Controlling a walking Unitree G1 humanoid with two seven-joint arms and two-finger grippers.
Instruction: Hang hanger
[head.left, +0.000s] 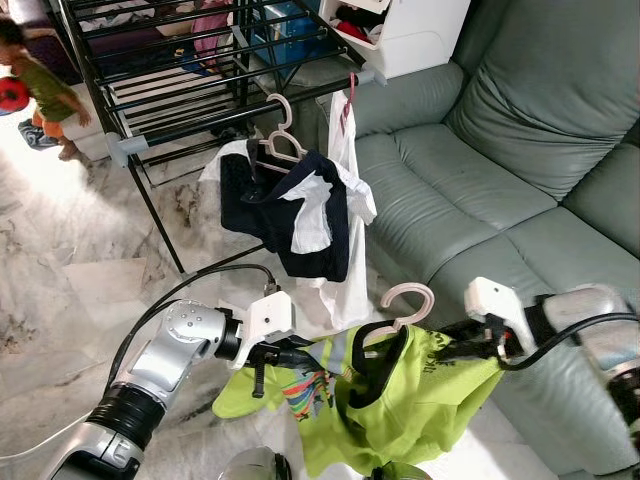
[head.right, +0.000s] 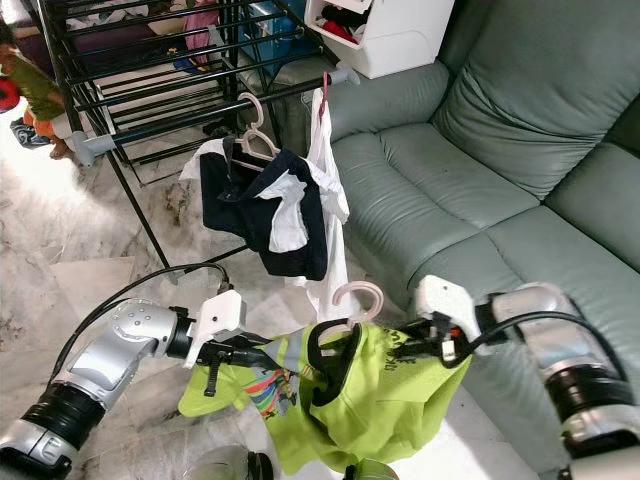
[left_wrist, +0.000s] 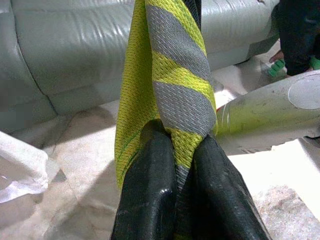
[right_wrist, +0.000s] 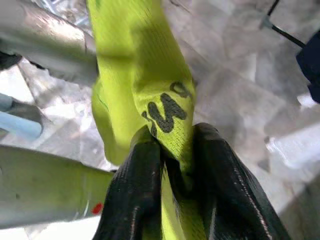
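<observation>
2 hands (head.left: 305, 358) (head.left: 455, 348) grip 1 shirt (head.left: 420, 400), 1 hanger (head.left: 405, 300).

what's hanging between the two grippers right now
In the left eye view, a lime green shirt on a pink hanger spans between the left gripper and right gripper, each pinching one side.

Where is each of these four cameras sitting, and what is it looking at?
Left eye, right eye: on the head, looking down at both arms stretching a lime shirt on a pink hanger, before the drying rack and sofa.
Left wrist: along the left gripper, pinching the shirt.
Right wrist: along the right gripper, pinching the shirt.
All share the shirt.
</observation>
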